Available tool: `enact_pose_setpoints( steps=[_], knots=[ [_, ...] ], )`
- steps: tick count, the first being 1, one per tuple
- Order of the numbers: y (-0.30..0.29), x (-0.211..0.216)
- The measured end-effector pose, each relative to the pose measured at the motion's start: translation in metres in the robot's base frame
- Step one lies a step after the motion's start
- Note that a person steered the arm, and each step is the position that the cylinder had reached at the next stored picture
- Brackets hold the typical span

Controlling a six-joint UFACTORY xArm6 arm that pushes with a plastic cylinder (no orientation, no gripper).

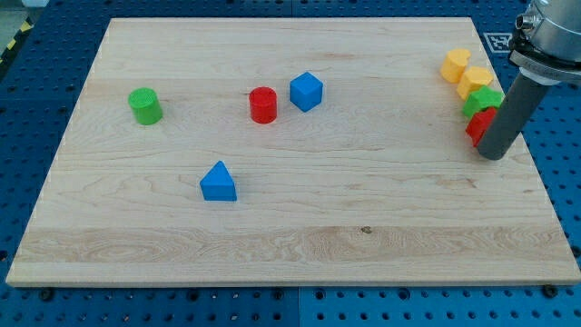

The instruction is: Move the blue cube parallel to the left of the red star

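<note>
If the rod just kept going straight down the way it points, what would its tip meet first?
My tip already seems to rest on the wooden board, so it would meet the board itself. The red block sits just beside it, on the view's left.

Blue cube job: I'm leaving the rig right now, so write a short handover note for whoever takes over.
My tip sits at the board's right edge, against the red block that is probably the red star; its shape is partly hidden.
That block is lowest in a cluster with a green block and two yellow blocks.
The blue cube lies near the top centre, beside the red cylinder, far to the star's left.
Done: nothing visible.
Left: bring the cube across, level with the star on its left.
</note>
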State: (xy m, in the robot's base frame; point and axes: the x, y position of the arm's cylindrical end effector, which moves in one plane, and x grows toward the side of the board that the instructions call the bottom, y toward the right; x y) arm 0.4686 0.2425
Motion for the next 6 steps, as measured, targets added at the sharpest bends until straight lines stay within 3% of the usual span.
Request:
enact_pose_setpoints(
  steps=[1,3,5,6],
  knots=[
    [-0.04,0.003],
    [-0.08,-0.078],
    [-0.221,-0.138],
    [-0.26,-0.13]
  ],
)
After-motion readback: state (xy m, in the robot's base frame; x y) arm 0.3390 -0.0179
